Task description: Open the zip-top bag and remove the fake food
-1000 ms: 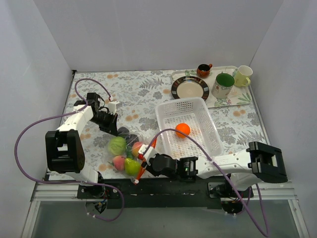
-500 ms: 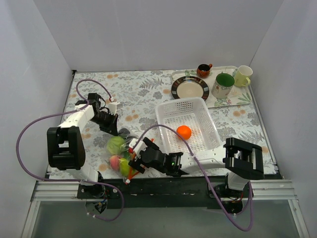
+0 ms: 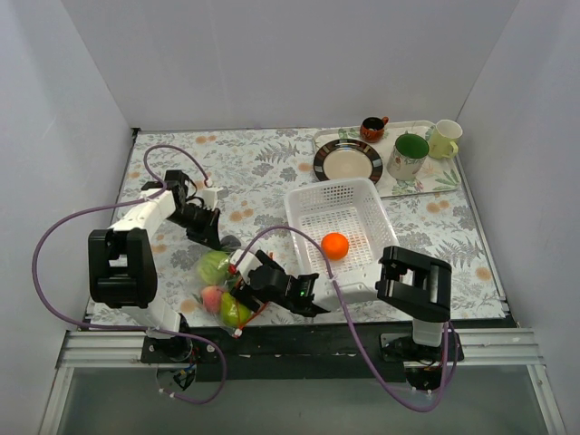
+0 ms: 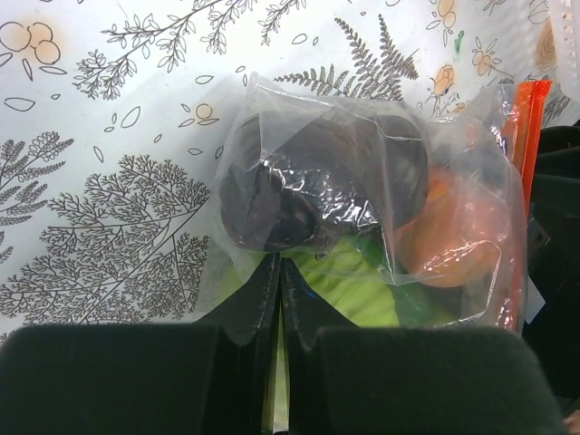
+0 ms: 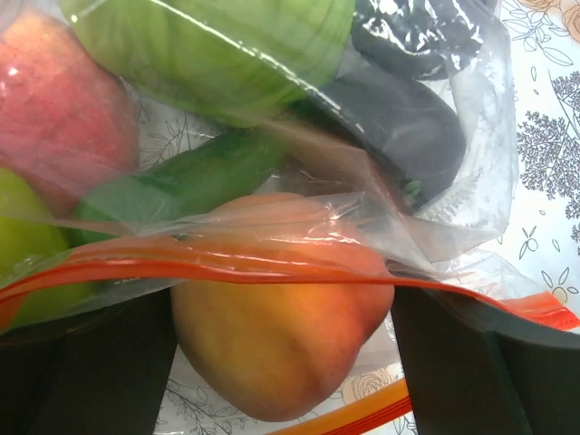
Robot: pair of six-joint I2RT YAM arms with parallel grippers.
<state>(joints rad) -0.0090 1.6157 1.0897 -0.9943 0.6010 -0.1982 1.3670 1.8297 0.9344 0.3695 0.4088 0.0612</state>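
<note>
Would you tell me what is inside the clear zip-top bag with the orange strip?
In the bag: a green apple, a pink peach, an orange fruit at its mouth, a dark piece. Anything beneath is covered.

We read this as a robot lab cell, not a home. Plain white panels (image 3: 299, 63) wall in three sides. The arms are bolted by an aluminium rail (image 3: 91, 347) just this side of the right claw (image 3: 243, 288), and purple cables (image 3: 54, 245) loop left of the left claw (image 3: 217, 241). A floral tablecloth (image 3: 272, 172) lies under both. A tray (image 3: 408, 126), mugs (image 3: 409, 155) and a plate (image 3: 348, 161), well beyond the right claw, look like staged kitchen props.
</note>
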